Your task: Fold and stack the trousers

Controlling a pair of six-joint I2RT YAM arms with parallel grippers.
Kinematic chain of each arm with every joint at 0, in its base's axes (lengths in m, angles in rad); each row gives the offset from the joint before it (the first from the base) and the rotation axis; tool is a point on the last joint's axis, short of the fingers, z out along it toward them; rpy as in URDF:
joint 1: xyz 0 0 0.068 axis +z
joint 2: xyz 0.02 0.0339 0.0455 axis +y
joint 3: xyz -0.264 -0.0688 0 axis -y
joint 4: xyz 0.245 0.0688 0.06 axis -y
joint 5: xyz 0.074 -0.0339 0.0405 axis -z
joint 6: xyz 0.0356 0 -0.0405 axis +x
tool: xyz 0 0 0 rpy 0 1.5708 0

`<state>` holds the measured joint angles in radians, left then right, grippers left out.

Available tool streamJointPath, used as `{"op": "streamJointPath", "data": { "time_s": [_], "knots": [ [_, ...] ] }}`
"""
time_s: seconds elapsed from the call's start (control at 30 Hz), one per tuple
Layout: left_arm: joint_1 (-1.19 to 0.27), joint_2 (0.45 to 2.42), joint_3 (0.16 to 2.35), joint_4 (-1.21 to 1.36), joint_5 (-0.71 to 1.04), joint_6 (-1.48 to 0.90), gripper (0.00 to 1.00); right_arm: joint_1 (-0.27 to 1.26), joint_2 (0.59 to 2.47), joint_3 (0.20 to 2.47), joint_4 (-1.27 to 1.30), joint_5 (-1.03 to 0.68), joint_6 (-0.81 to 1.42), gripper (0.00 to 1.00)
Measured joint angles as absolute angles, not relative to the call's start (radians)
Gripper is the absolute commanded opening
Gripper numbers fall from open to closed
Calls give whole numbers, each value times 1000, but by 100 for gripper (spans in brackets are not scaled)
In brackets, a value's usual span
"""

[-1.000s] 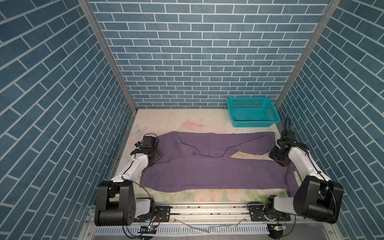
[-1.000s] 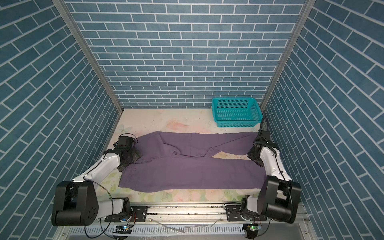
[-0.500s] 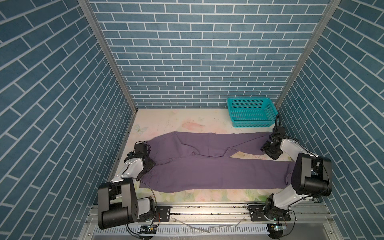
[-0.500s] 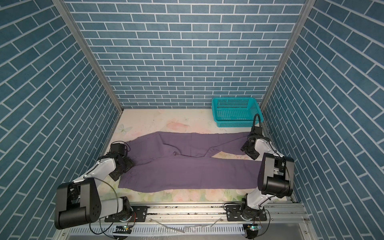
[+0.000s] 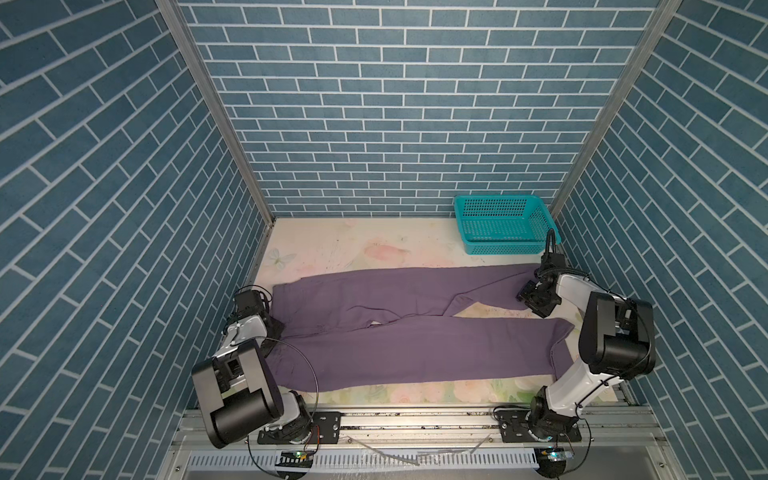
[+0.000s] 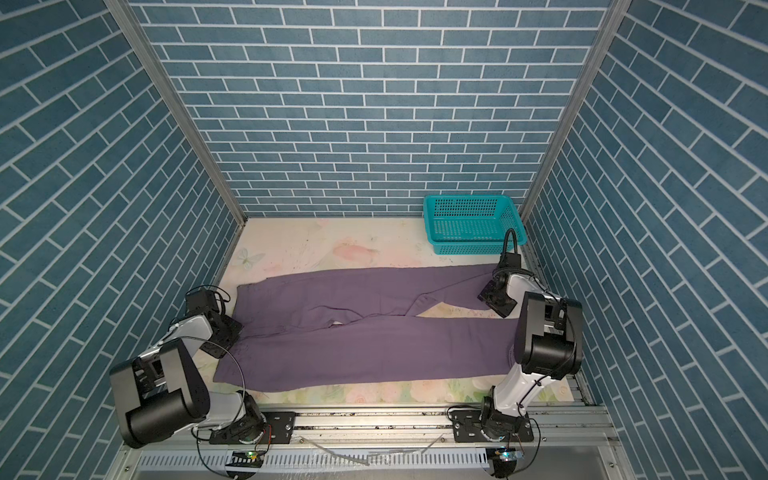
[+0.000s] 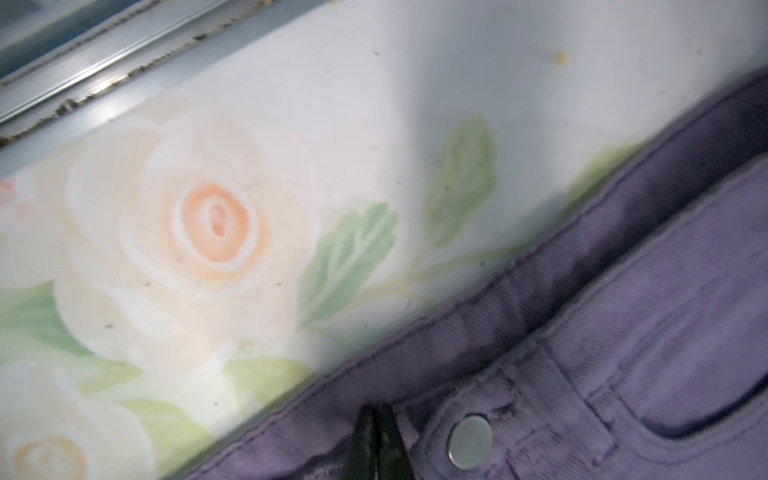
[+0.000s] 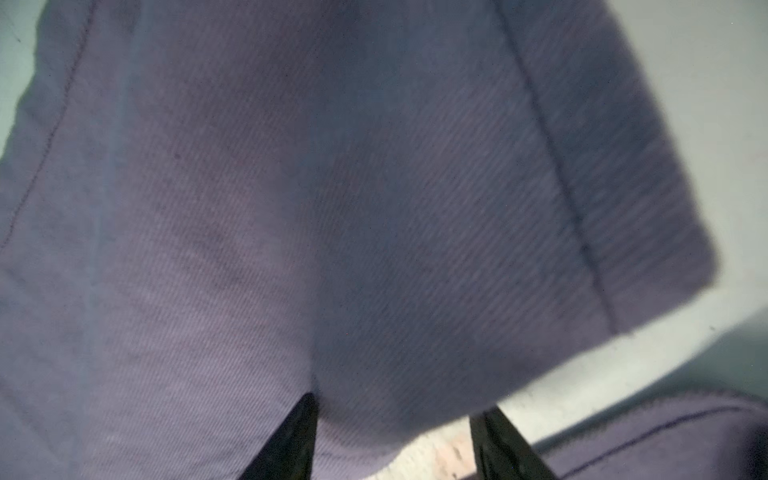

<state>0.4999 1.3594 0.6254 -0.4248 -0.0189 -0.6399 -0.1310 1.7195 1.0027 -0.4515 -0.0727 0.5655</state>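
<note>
The dusty-purple cloth trousers (image 5: 395,349) stretch between the floral table's (image 5: 332,245) side edges, left gripper (image 7: 376,440) clenched at the waistband (image 7: 457,332), right gripper (image 8: 395,415) agape astride the far leg's (image 8: 374,208) end.

Purple trousers (image 5: 415,345), teal basket (image 5: 503,224), floral mat (image 5: 353,245), blue brick walls (image 5: 395,104)

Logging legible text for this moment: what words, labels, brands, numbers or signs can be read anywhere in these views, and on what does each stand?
None can be read in any view.
The trousers are plain, and their metal button looks blank, though it is slightly blurred.
The teal basket, the floral table cover and the brick-pattern walls carry no writing.
</note>
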Motion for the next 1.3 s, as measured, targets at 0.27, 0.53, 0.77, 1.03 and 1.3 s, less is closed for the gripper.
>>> {"op": "streamJointPath", "data": {
  "time_s": [0.27, 0.53, 0.77, 1.03, 1.3],
  "knots": [
    [529, 1336, 619, -409, -1, -651, 69, -134, 1739, 1009, -433, -73, 574, 0],
    [383, 1226, 641, -464, -23, -685, 78, -168, 1653, 1012, -515, -16, 564, 0],
    [203, 1258, 811, -479, -67, -691, 83, -176, 1507, 1124, -651, 103, 509, 29],
    [177, 1300, 815, -479, -71, -707, 87, -242, 1523, 1030, -671, 87, 497, 54],
    [162, 1326, 858, -491, -94, -702, 87, -268, 1540, 977, -663, 78, 498, 54]
  ]
}}
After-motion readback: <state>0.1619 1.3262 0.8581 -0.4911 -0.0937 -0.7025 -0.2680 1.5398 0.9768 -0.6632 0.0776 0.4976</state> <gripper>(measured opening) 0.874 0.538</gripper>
